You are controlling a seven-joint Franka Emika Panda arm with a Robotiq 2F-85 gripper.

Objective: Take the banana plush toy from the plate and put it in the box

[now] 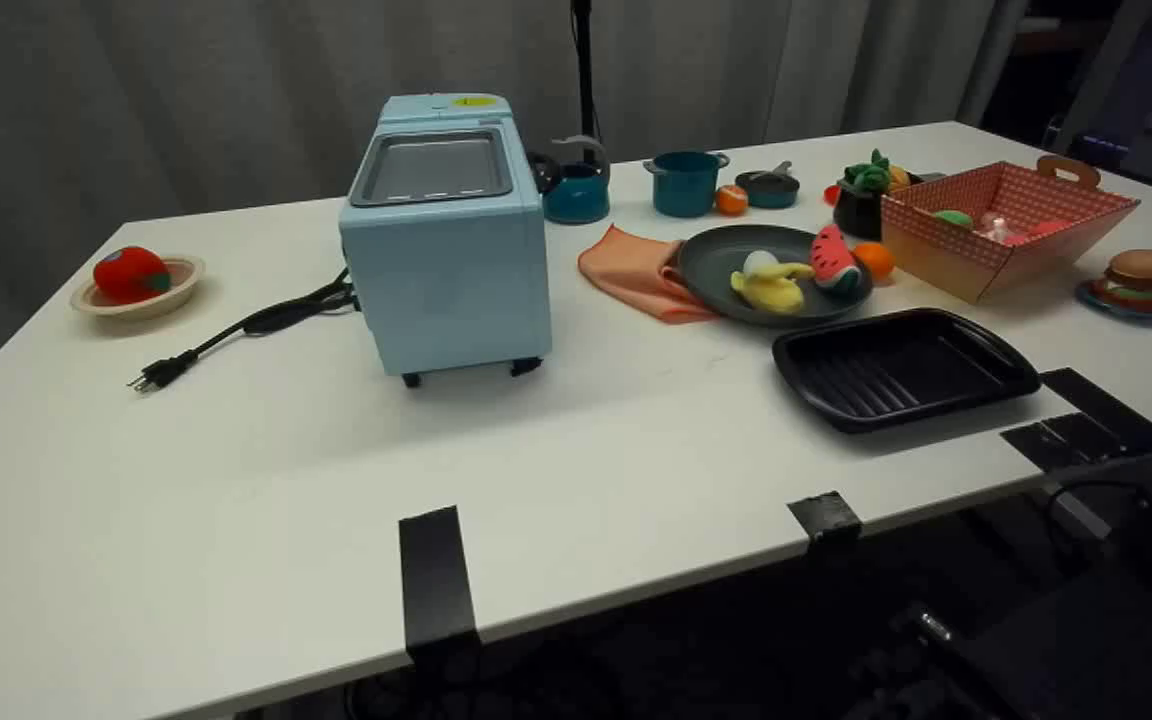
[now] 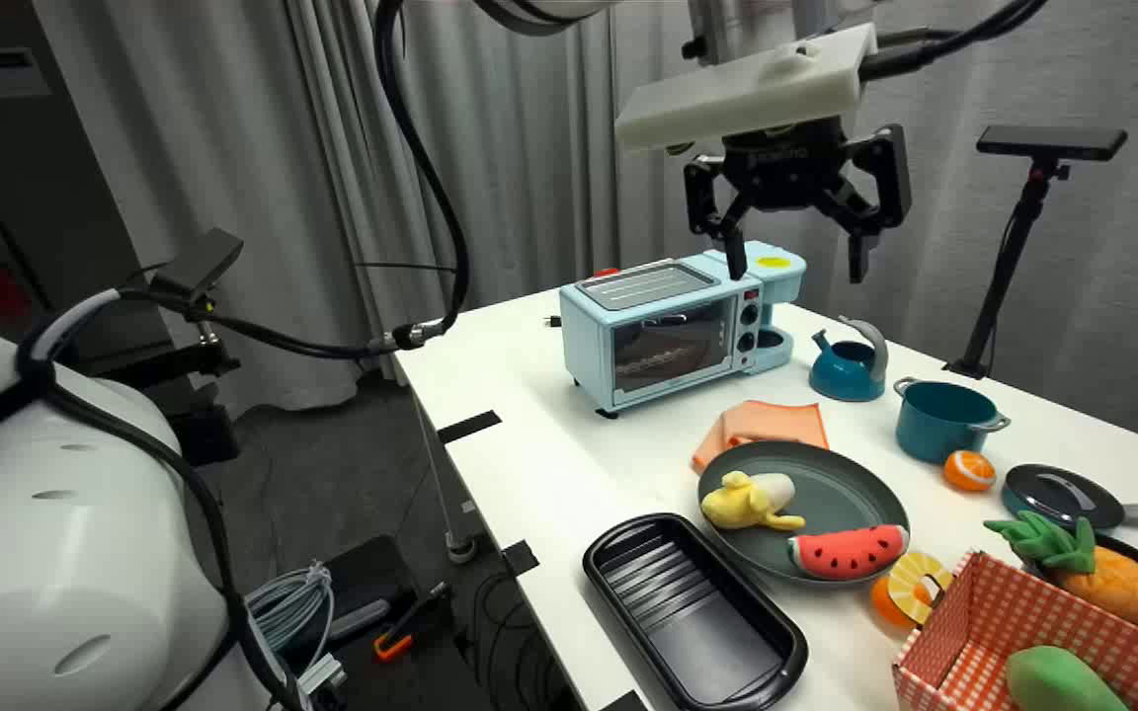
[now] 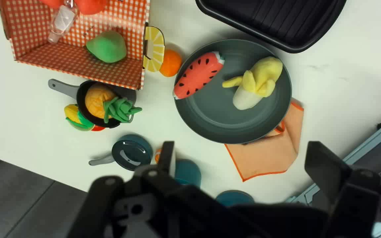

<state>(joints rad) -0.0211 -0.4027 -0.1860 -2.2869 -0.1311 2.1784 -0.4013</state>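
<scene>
The yellow banana plush toy [image 1: 774,292] lies on the round dark grey-green plate [image 1: 726,250], with its pale end showing. It also shows on the plate in an exterior view [image 2: 739,504] and in the wrist view [image 3: 262,74]. A watermelon plush [image 3: 198,75] lies beside it, apart from it. The red-checked open box [image 1: 956,262] stands near the plate; in the wrist view the box [image 3: 74,66] holds a green toy, red items and a small clear bottle. My gripper [image 2: 797,265] is open and empty, high above the table; its fingers also show in the wrist view [image 3: 242,158].
A black ridged pan [image 2: 702,617] sits close to the plate on the robot's side. An orange cloth [image 2: 772,425] lies partly under the plate. A pale blue toaster oven [image 2: 673,336], teal kettle [image 2: 848,370] and teal pot [image 2: 939,423] stand beyond. A toy orange sits between plate and box.
</scene>
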